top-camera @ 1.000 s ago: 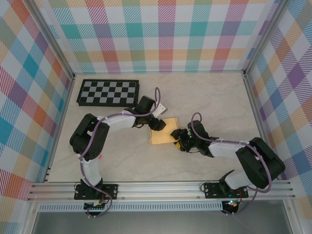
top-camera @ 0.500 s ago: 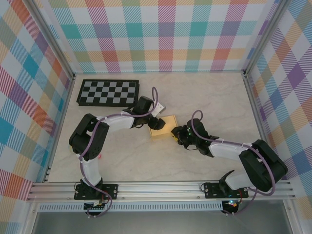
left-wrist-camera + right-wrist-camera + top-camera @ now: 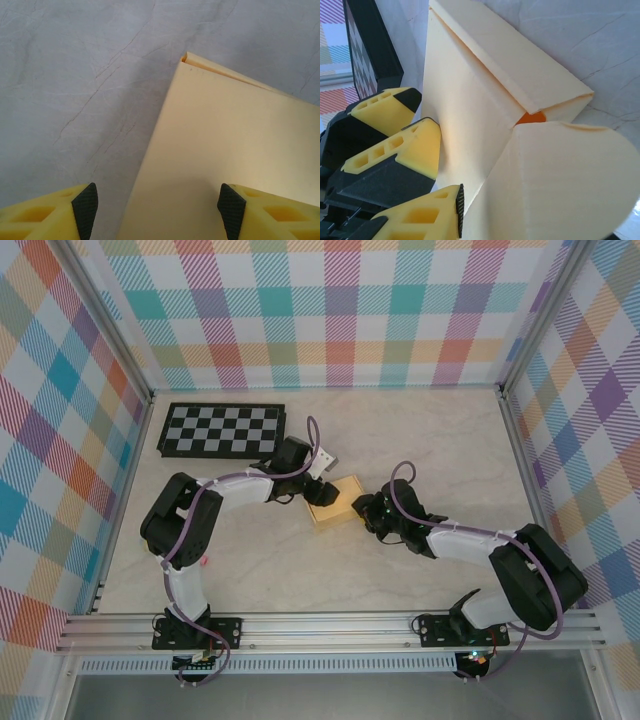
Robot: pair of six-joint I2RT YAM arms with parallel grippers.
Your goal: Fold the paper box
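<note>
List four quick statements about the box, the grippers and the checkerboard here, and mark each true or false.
1. The checkerboard lies at the far left of the table, apart from the paper box. True.
2. The left gripper is shut on the box. False: its fingers stand wide apart over the box's top face.
3. A rounded flap at one end of the box stands open. True.
4. The box is a flat unfolded sheet. False: it is already folded into a box shape.
</note>
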